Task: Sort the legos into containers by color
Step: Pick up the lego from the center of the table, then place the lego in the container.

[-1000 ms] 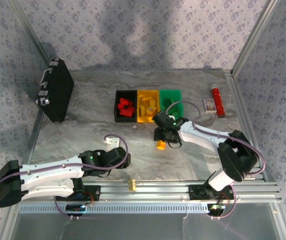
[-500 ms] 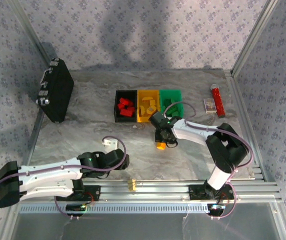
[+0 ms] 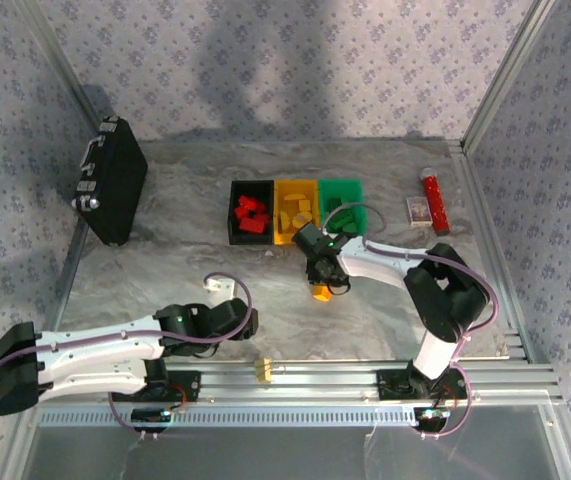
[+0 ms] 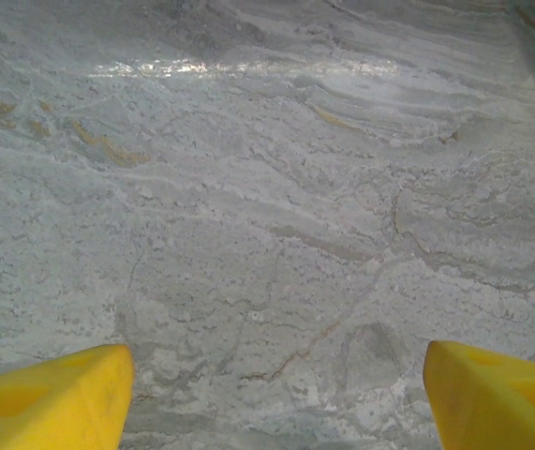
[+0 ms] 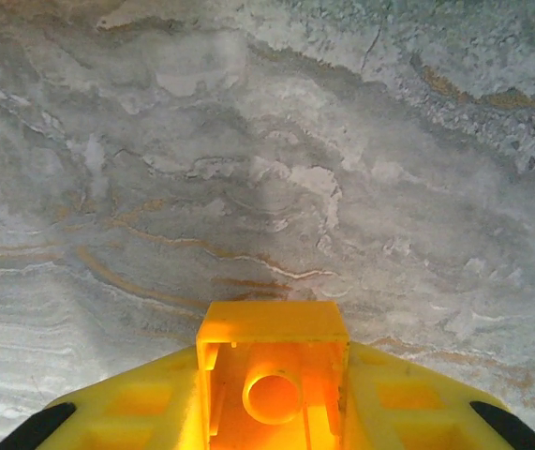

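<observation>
A yellow-orange lego [image 5: 272, 323] rests on the marble table with its hollow underside facing the right wrist camera. My right gripper [image 5: 272, 394] is shut on it, one yellow finger against each side. From above, that lego [image 3: 320, 292] lies in front of the containers, under the right gripper [image 3: 319, 282]. The black bin [image 3: 233, 212] holds red legos [image 3: 249, 215], the yellow bin [image 3: 295, 183] holds yellow legos [image 3: 296, 212], and the green bin [image 3: 341, 184] stands at the right end of the row. My left gripper [image 4: 276, 361] stands open over bare marble.
A black latched case [image 3: 112, 180] leans at the far left. A red cylinder [image 3: 433, 200] and a small card box [image 3: 417, 209] lie at the right. The metal rail [image 3: 365, 375] with a tiny yellow block [image 3: 262, 371] runs along the near edge.
The right gripper's fingers have closed on the yellow-orange lego, and the right arm's elbow has folded in to the left. The left arm has hardly moved.
</observation>
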